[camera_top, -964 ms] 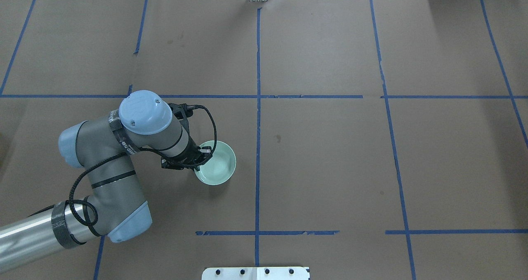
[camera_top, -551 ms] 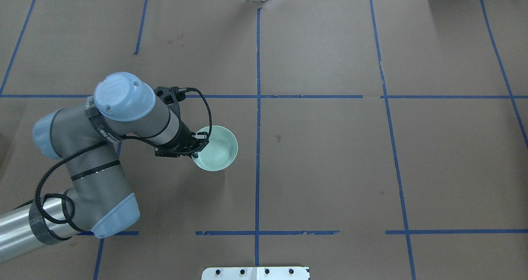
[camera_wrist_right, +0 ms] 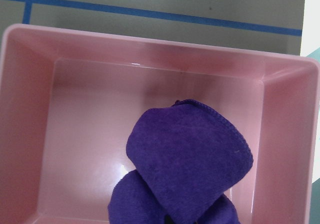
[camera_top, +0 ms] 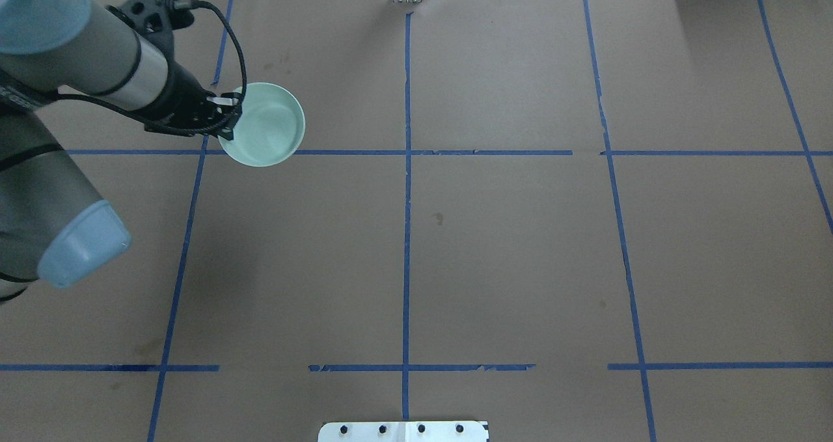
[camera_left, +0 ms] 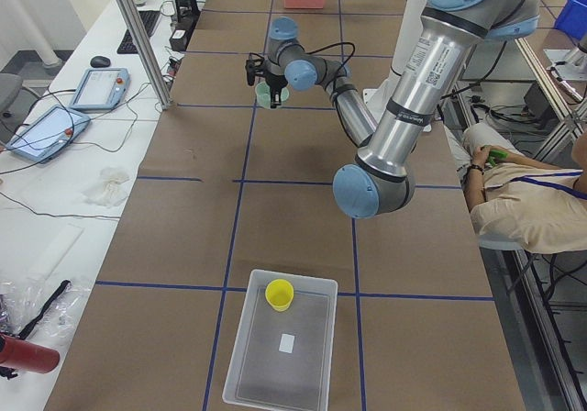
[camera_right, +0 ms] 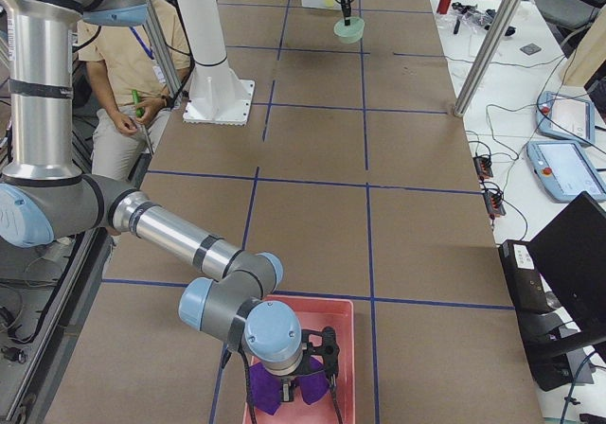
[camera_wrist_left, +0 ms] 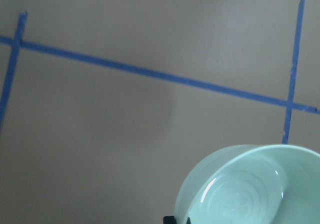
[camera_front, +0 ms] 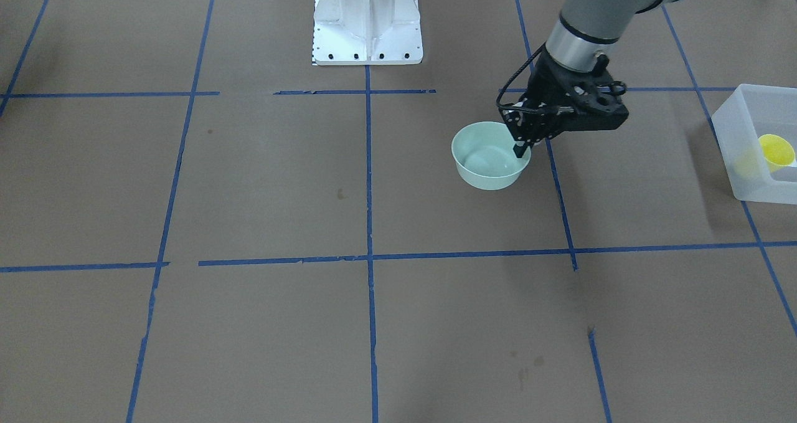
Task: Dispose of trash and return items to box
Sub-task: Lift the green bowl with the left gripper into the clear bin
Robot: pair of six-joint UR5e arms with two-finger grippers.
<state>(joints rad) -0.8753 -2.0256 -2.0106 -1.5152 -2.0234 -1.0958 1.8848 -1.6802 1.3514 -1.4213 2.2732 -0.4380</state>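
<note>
My left gripper [camera_top: 228, 120] is shut on the rim of the pale mint-green bowl [camera_top: 267, 125] and holds it upright above the table, far left in the overhead view. The front view shows one finger inside the bowl [camera_front: 489, 159] and the gripper [camera_front: 520, 149] at its rim. The bowl fills the lower right of the left wrist view [camera_wrist_left: 255, 189]. The frosted-white box [camera_front: 741, 149] stands at the table's left end with the yellow cup [camera_front: 776, 151] upright inside it. My right gripper [camera_right: 301, 381] hangs over a pink bin [camera_wrist_right: 30, 109], opening to let go of a purple cloth [camera_wrist_right: 187, 159].
The table is brown paper with blue tape lines [camera_top: 407, 168]. The robot's white base plate [camera_front: 367, 30] sits at the near-middle edge. A seated person [camera_right: 133, 74] is beside the base. Tablets and cables lie on the bench beyond the far edge [camera_left: 55, 117].
My left arm has swung the bowl away from the robot and to the left, from the middle-left square to the far-left tape line. The grip on the rim is unchanged.
</note>
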